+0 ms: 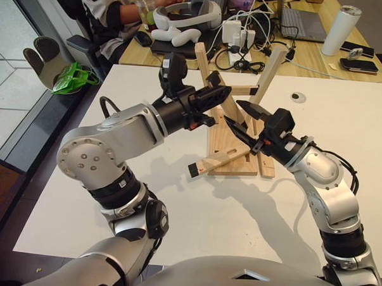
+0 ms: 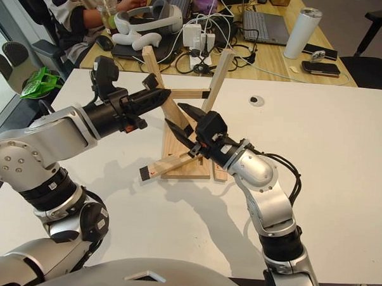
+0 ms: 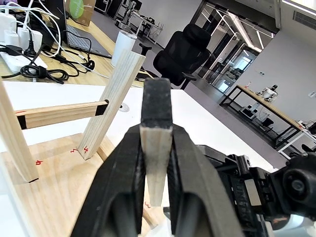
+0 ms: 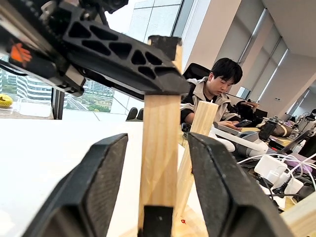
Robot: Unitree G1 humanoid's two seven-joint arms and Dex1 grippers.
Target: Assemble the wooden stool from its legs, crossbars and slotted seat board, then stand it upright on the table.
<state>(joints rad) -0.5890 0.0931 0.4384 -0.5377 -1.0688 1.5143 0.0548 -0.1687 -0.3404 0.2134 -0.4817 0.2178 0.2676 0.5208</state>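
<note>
The slotted seat board [image 1: 236, 163] lies flat on the white table. Two legs [image 1: 272, 69] stand tilted on it, joined by a crossbar [image 1: 243, 90]. My left gripper [image 1: 223, 95] is shut on another crossbar with black ends, held upright over the board. My right gripper [image 1: 233, 112] is open, its fingers [image 4: 94, 192] on either side of that crossbar's lower part [image 4: 159, 158] without touching it. A loose piece [image 1: 214, 162] with a black end leans on the board's front edge. Another piece [image 1: 266, 166] lies along its right side.
Behind the table is a wooden desk with cables and power strips [image 1: 237, 31], a white headset [image 1: 184, 19], a laptop [image 1: 301, 21] and a white tumbler [image 1: 340, 29]. A cable hole [image 1: 298, 96] is right of the stool. The white tabletop [image 1: 238, 227] is open in front.
</note>
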